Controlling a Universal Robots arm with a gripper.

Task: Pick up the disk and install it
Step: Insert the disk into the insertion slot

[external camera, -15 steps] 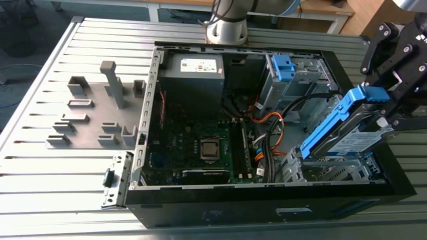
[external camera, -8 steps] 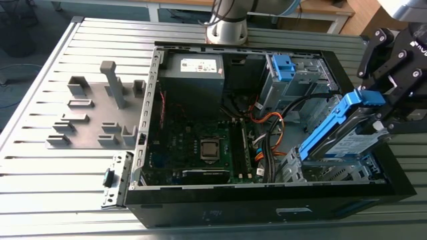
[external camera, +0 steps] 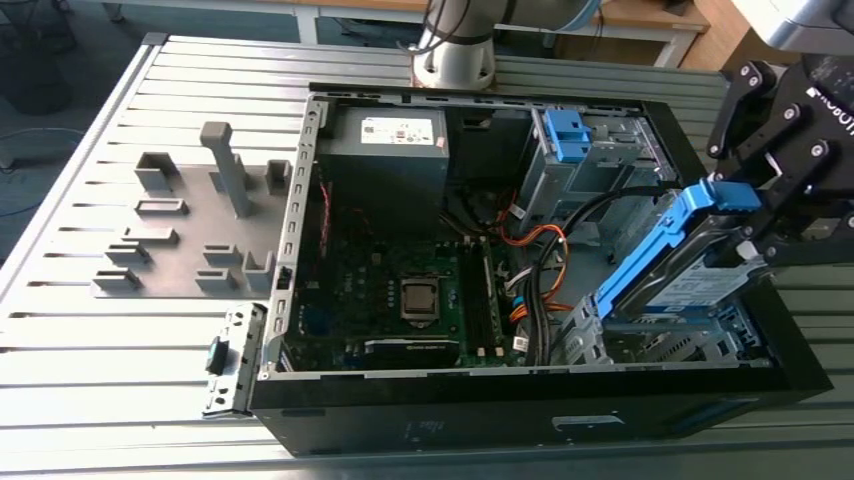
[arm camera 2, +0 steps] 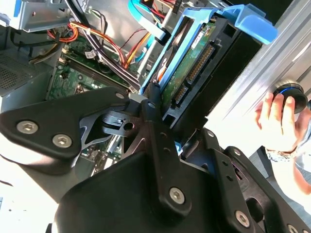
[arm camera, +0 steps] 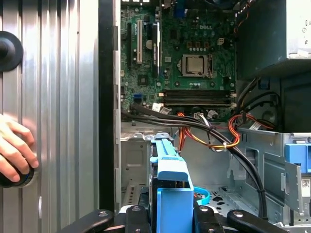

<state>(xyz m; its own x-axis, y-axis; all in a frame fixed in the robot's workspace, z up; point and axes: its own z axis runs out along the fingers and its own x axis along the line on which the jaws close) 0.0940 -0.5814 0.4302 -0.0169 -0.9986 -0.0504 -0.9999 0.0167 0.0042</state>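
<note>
With gripper [arm camera 2: 167, 114] clamped on the blue bracket of the disk [external camera: 674, 270], held steeply tilted, bracket end uppermost, over the open computer case [external camera: 534, 395] at the corner toward the exterior view's right. Picked up, by the look of it, but not yet installed: lower end down at the metal drive cage [external camera: 667, 345], not seated in it, hard to tell whether touching; connector edge bare in the second wrist view, nothing plugged in. Further in, past loose orange and black cables [external camera: 541, 245], to the green motherboard [external camera: 400, 290] and grey power box [external camera: 387, 150]. Outside the case, on the ribbed desk [external camera: 80, 330], a person's hand [arm camera: 14, 150] on a black knob [arm camera 2: 291, 94].
</note>
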